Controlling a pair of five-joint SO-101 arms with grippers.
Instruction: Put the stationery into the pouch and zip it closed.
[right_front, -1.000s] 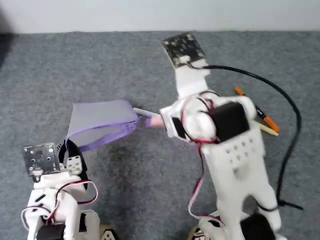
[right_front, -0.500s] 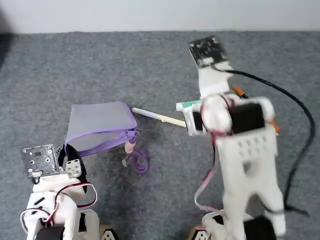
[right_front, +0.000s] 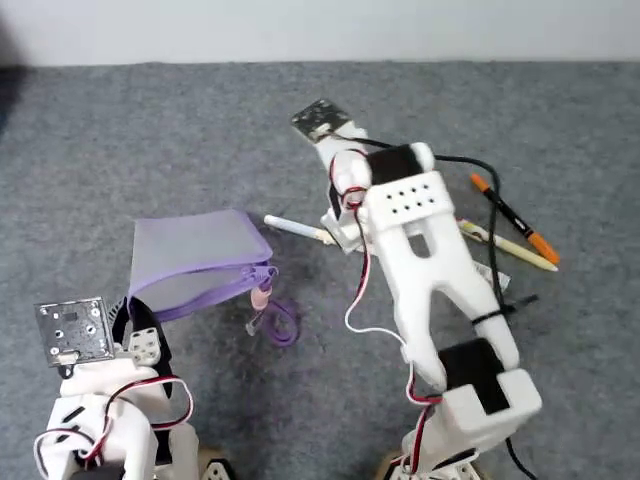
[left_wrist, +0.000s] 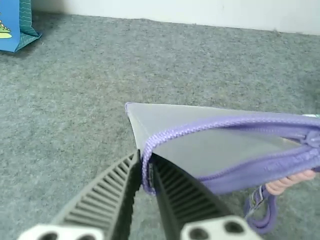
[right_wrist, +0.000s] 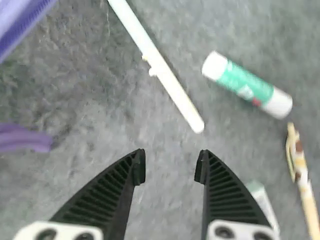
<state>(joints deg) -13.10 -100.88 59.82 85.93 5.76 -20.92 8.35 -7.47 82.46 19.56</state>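
The purple pouch (right_front: 190, 250) lies on the grey carpet (right_front: 120, 140) left of centre with one corner lifted. The left gripper (left_wrist: 145, 176) has its jaws pinched together on that corner, right at the end of the zip (left_wrist: 220, 125). In the left wrist view the zip is parted, its two lines of teeth standing apart with pale lining between them. At the zip's far end a pink tag (right_front: 261, 294) and a purple loop (right_front: 279, 323) lie on the carpet just beside the pouch. The right arm (right_front: 430, 260) stretches over the middle of the carpet. The right gripper (right_wrist: 170, 167) hangs above bare carpet with its jaws moderately wide and nothing between them. Just ahead of its tips lies a white pen (right_wrist: 155, 62), and beside that, not touching it, a glue stick (right_wrist: 247, 85) with a green body and white cap. From above, the white pen (right_front: 295, 228) sits between the pouch and the right arm, one end near the pouch's corner but apart from it. An orange pen (right_front: 512, 218) with a black barrel and a cream pen (right_front: 515, 248) lie close together on the far side of the right arm, well apart from the pouch. The cream pen (right_wrist: 301, 185) also shows at the edge of the right wrist view.
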